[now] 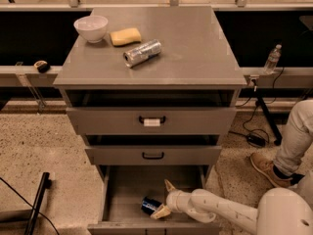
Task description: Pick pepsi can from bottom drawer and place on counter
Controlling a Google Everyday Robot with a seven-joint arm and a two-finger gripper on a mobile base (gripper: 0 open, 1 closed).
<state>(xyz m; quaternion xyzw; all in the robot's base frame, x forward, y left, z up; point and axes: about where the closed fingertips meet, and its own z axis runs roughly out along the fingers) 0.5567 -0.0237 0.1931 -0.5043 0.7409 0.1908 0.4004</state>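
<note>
The pepsi can (148, 205) lies on its side on the grey floor of the open bottom drawer (128, 190), near its front. My gripper (164, 199) reaches into the drawer from the right on a white arm. Its fingers are spread open; the lower fingertip (159, 213) sits right against the can's right end, the upper one stands above and behind it. The can is not gripped. The counter (195, 48) is the flat grey top of the cabinet above.
On the counter stand a white bowl (91, 28), a yellow sponge (125, 36) and a silver can (142, 53) on its side. Two shallower drawers (151, 121) above are partly pulled out. A person's leg and shoe (274, 168) are at the right.
</note>
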